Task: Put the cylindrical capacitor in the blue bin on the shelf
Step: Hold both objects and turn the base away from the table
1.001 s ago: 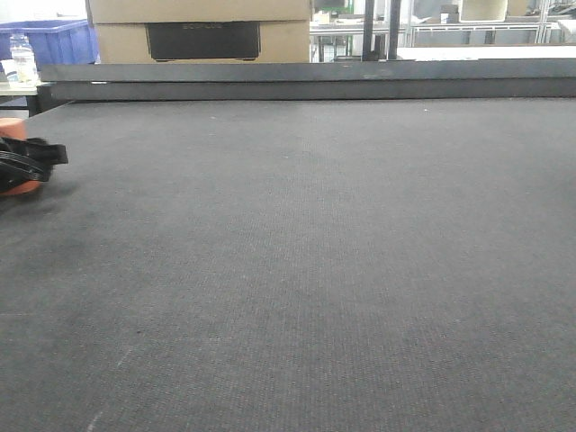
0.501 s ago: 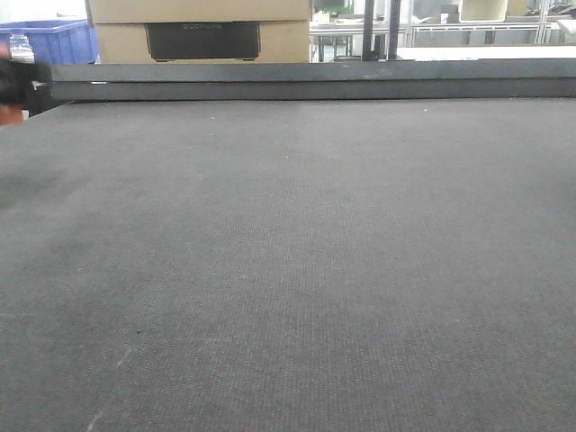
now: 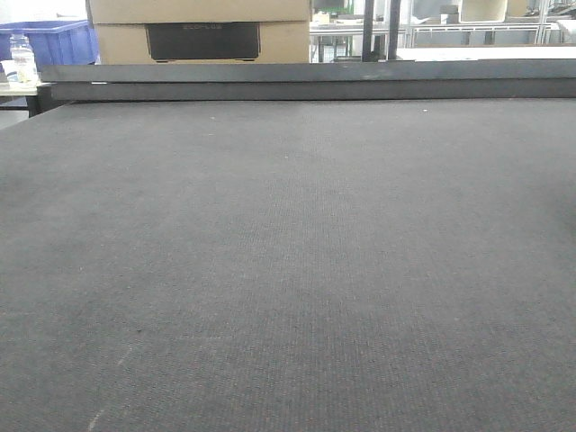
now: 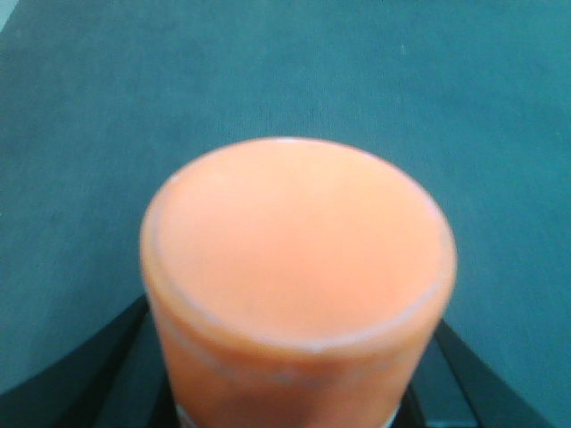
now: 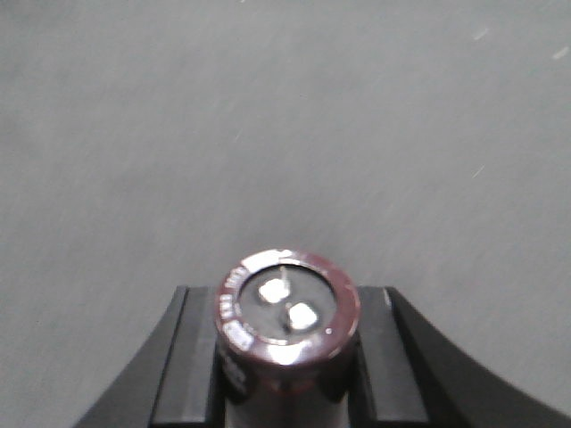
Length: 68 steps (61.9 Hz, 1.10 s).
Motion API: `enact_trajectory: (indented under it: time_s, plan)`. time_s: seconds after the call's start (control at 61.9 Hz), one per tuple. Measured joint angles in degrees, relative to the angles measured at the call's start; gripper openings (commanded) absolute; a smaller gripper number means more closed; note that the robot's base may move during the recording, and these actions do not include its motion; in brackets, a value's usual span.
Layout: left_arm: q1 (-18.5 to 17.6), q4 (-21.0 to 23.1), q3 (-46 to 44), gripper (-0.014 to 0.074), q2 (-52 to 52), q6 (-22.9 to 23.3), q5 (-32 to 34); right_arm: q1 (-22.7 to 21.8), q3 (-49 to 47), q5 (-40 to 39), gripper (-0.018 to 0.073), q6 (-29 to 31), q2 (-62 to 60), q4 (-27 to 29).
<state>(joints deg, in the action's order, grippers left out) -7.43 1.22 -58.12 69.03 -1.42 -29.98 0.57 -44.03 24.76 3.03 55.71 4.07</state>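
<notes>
In the right wrist view, my right gripper (image 5: 287,361) is shut on the cylindrical capacitor (image 5: 287,312). It is a dark maroon can whose end, with two silver terminals, faces the camera, and it hangs above the grey mat. My left gripper (image 4: 294,397) is shut on an orange cylinder (image 4: 299,250). Its flat end fills the left wrist view, with black fingers (image 4: 85,388) showing on both sides of it. Neither gripper appears in the front view. The shelf is out of view.
The dark grey matted table (image 3: 288,270) fills the front view, with a raised dark rail (image 3: 306,81) along its far edge. Beyond it stand a cardboard box (image 3: 202,27), a blue crate (image 3: 54,40) and a water bottle (image 3: 22,58) at far left.
In the front view, the left gripper with the orange cylinder was at the left edge, then rose and went out of frame.
</notes>
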Motion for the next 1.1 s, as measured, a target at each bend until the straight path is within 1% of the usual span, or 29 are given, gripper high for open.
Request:
enact_trajectory:
  time_s: [0.145,0.291,0.436,0.614,0.727,0.872,1.098]
  plan:
    - [0.00,-0.85,0.00,-0.0111,-6.24,0.00,-7.82,1.62,1.34,4.59,-0.0162,0.00,-2.41,0.22]
    - [0.00,-1.22,0.00,-0.0111,-12.79,0.00,-12.03,2.83,1.40,7.00,-0.0162,0.00,-7.53,0.32]
    - [0.00,-1.22,0.00,-0.0111,-19.81,0.00,-14.69,4.20,1.40,7.73,-0.0162,0.00,-14.16,0.43]
    - [0.00,-1.22,-0.10,-0.0111,-26.66,0.00,-16.79,4.58,1.40,8.27,-0.0162,-0.10,-23.55,0.43]
    - [-1.07,-1.22,-0.10,-0.0111,-29.80,0.00,-18.94,4.68,1.40,8.27,-0.0162,-0.10,-28.21,0.43]
    - [-1.88,-1.22,-0.10,-0.0111,-32.12,0.00,-22.37,4.68,1.40,8.27,-0.0162,-0.10,-33.03,0.23]
    - [-1.88,-1.22,-0.10,-0.0111,-32.94,0.00,-23.34,4.68,1.40,8.27,-0.0162,-0.10,-35.13,0.23]
